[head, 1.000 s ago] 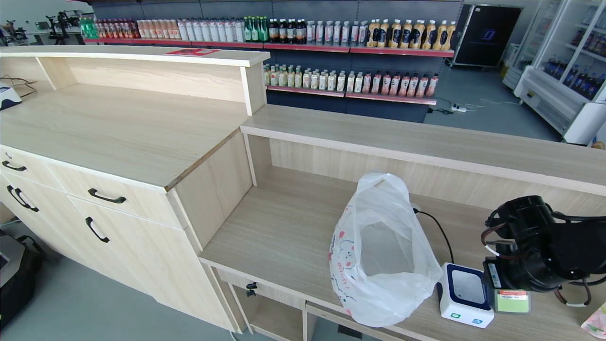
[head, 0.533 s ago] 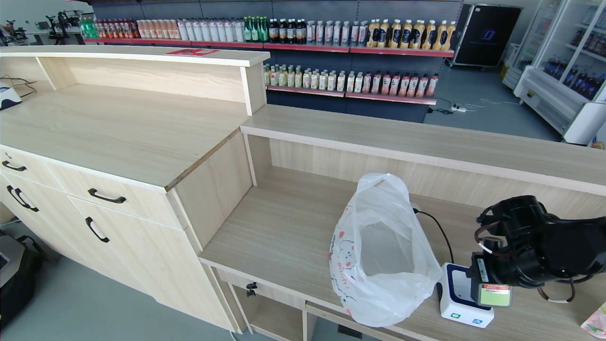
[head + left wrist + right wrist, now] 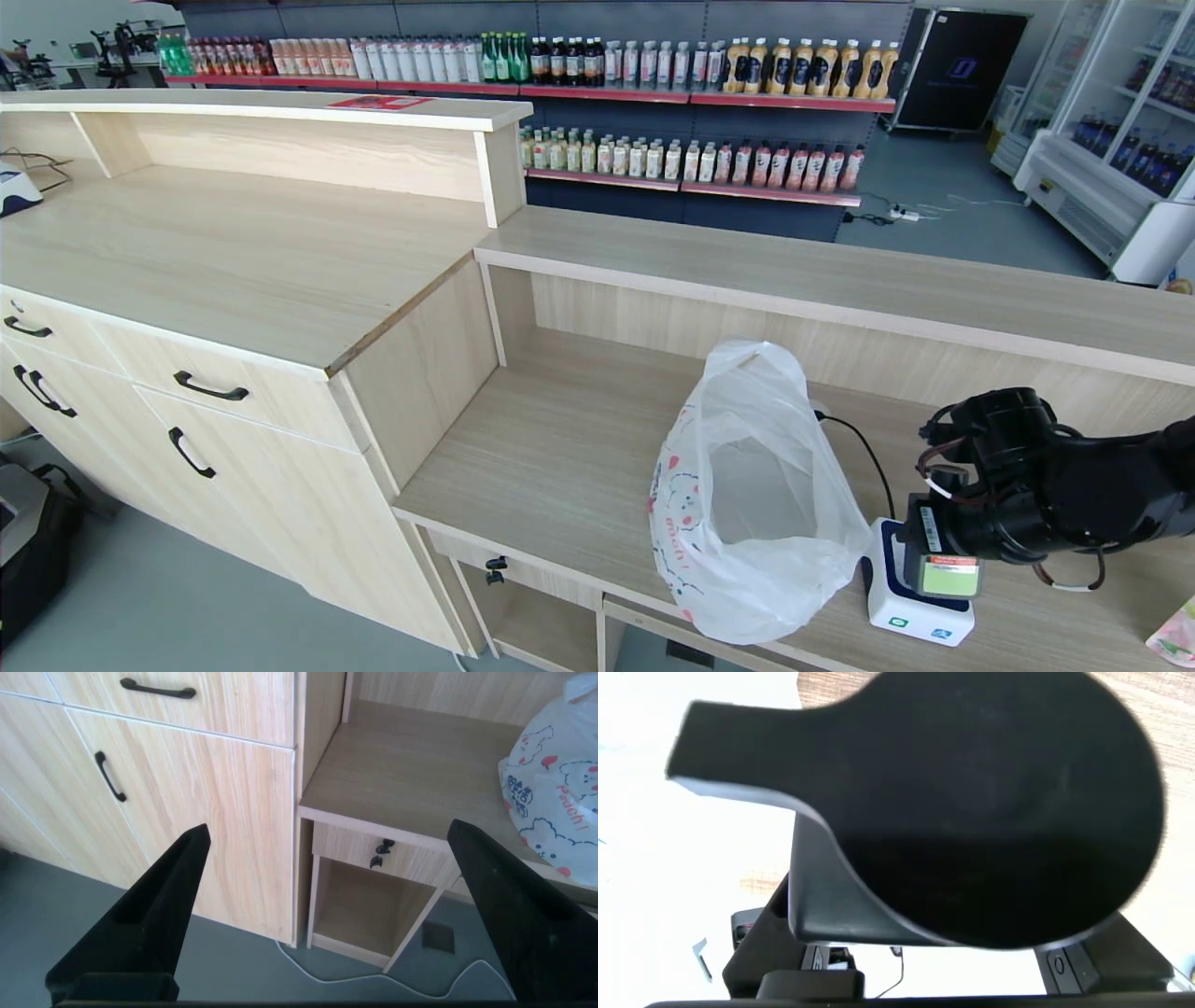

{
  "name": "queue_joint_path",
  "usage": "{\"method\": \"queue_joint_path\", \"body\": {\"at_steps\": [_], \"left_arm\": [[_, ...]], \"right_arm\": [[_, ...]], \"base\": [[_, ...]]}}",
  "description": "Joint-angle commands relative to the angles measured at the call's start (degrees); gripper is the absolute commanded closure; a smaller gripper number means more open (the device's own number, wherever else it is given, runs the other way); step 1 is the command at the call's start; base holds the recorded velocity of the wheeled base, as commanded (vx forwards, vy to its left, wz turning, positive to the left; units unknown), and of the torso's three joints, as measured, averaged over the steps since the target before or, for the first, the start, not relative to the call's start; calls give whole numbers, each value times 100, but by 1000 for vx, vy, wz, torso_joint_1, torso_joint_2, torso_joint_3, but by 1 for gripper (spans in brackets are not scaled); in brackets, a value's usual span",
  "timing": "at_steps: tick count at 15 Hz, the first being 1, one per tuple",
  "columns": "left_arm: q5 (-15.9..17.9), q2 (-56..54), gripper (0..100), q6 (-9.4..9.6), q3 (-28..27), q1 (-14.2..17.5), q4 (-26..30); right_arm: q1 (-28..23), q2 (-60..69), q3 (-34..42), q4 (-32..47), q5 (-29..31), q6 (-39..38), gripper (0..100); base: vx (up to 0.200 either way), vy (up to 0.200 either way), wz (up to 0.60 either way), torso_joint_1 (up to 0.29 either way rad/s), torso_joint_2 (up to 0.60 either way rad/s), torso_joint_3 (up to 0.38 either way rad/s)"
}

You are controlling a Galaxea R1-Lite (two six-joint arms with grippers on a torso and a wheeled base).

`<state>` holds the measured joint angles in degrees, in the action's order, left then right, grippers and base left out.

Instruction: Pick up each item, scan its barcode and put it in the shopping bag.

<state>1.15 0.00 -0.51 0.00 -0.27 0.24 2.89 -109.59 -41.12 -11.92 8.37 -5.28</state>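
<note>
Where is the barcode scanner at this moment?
Head view: the scanner stands on the lower counter at the right, beside the shopping bag, under the box in the right gripper.

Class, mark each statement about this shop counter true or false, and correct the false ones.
1. The right hand holds a packet over the scanner. True.
2. The shopping bag lies folded flat. False: it stands open on the counter.
3. The shopping bag stands on the scanner's left. True.
4. The left hand grips a bottle. False: it is open and empty.
</note>
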Motion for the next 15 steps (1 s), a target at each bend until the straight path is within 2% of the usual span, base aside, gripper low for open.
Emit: {"method": "queue_joint_path", "body": {"at_steps": [1, 12, 14, 15], "left_arm": [[0, 9, 0, -2, 0, 0, 2], [0, 0, 0, -2, 0, 0, 2], [0, 9, 0, -2, 0, 0, 2], [0, 9, 0, -2, 0, 0, 2]], "right_arm": [[63, -80, 7, -223, -73, -8, 100], [80, -132, 7, -390, -178, 18, 100], [238, 237, -1, -618, -187, 247, 100], [370, 966, 122, -970, -152, 712, 100]], "base": [[0, 0, 0, 0, 0, 0], [0, 0, 0, 0, 0, 0], [0, 0, 0, 0, 0, 0], [0, 0, 0, 0, 0, 0]]}}
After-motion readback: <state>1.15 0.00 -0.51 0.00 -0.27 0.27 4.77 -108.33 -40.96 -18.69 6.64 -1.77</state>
